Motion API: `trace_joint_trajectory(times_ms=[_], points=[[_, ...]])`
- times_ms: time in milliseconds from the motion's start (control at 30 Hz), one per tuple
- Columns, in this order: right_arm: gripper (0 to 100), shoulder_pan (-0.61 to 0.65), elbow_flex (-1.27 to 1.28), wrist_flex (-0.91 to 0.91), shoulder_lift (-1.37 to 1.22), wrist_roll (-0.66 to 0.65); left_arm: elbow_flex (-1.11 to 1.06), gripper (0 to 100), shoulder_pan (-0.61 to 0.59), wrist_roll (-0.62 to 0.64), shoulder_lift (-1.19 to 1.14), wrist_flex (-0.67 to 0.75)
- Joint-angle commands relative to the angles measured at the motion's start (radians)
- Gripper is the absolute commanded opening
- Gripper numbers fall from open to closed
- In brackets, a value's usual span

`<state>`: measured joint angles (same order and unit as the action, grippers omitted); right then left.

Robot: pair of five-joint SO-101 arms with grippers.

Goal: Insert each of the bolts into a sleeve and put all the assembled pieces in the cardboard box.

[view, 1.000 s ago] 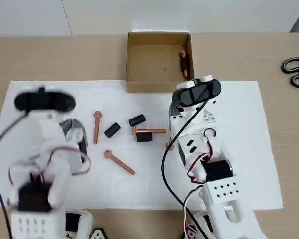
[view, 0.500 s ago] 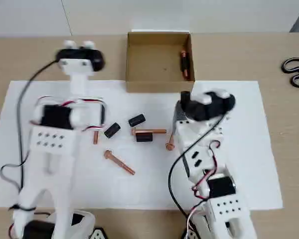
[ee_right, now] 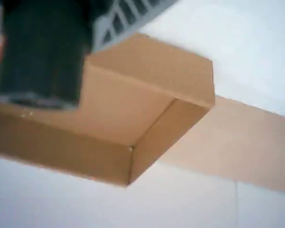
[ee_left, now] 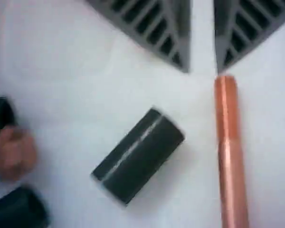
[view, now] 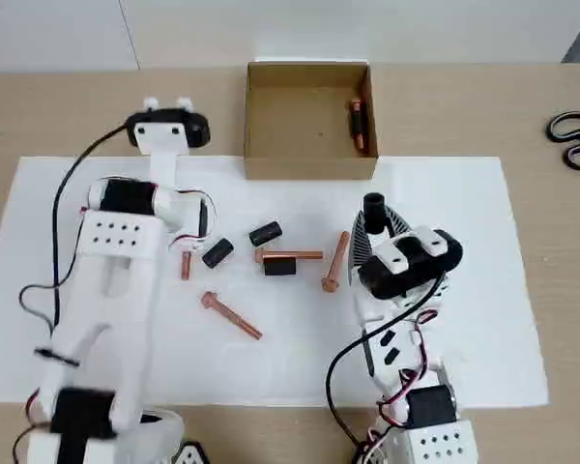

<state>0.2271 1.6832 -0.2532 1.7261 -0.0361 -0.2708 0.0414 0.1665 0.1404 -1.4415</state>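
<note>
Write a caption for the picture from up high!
Right gripper holds a sleeve; loose bolts lie near the cardboard box.

Cardboard box (view: 309,166) open above; its front wall bars a level approach. One assembled piece (view: 358,124) lies along its right wall. Loose sleeves (view: 217,253) and bolts (view: 230,316) crowd the middle of the sheet (view: 483,290). Right gripper (view: 374,218) with held sleeve (view: 373,203) stands near the box's front right corner.

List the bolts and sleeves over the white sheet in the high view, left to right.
In order: half-hidden bolt → loose black sleeve → bolt with a sleeve beside it → slanted bolt → upright sleeve. Left out for overlap: the low diagonal bolt, the second loose sleeve.
</note>
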Motion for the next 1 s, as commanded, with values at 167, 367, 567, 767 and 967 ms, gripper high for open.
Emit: trace_joint_trajectory(times_ms=[167,367,567,767,967], points=[[0.4,-0.002,0.0,-0.074,0.084,-0.006,0.203,14,-0.008,0.0,-0.16,-0.043],[0.4,-0.002,0.0,-0.076,0.084,-0.005,0.259,14,-0.025,-0.006,-0.256,-0.002],[0.4,-0.002,0.0,-0.076,0.084,-0.005,0.263,14,-0.091,-0.008,-0.361,0.054],[0.4,-0.002,0.0,-0.076,0.084,-0.003,0.263,14,-0.092,-0.009,-0.41,0.107],[0.4,-0.002,0.0,-0.076,0.084,-0.003,0.263,14,-0.094,-0.009,-0.466,0.193]])
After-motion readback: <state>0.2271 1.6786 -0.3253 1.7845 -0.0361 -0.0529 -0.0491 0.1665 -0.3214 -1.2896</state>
